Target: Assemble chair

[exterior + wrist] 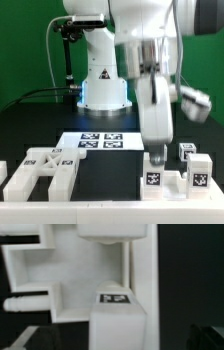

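Seemingly, the gripper [158,143] is held just above the chair parts [172,178]; its jaws are parted. Parts should be kept squarely seated.

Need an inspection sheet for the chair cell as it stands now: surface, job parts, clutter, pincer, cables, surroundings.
Surface: black table; marker board lies flat mid-table.
Job's things: white chair parts in two groups, a slotted panel at the exterior view's left and tagged blocks at its right; no finished chair.
Clutter: nothing seen.
Grippers: pincer blurred, low over the right-hand blocks; open.
Cables: dark cable runs along the table to the arm base.
Surroundings: green backdrop; black stand behind the base.
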Robot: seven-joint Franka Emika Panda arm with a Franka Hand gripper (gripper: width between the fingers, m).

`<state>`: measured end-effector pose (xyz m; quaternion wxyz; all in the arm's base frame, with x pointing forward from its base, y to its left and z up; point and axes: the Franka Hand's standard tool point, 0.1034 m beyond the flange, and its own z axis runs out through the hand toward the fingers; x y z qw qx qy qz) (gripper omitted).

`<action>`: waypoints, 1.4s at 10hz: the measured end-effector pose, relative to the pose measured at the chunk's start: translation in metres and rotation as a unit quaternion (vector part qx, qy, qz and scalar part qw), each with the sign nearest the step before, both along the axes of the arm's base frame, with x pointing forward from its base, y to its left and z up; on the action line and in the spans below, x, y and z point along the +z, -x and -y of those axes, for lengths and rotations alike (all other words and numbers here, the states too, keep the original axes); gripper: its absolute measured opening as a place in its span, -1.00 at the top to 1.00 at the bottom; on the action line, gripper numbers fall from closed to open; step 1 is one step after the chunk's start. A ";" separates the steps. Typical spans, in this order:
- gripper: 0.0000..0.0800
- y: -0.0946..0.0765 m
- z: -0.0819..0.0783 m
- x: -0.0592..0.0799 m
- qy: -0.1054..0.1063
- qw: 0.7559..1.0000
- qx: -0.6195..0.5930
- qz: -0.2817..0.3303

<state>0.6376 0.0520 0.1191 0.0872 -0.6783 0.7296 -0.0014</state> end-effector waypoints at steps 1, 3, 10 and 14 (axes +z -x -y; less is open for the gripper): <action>-0.62 0.001 -0.001 0.002 0.000 1.000 0.001 0.001; -0.62 0.002 0.000 0.000 0.000 1.000 0.001 -0.001; -0.62 0.019 -0.006 -0.005 0.041 0.978 0.202 0.042; -0.62 0.020 -0.002 -0.009 0.074 0.939 0.328 0.068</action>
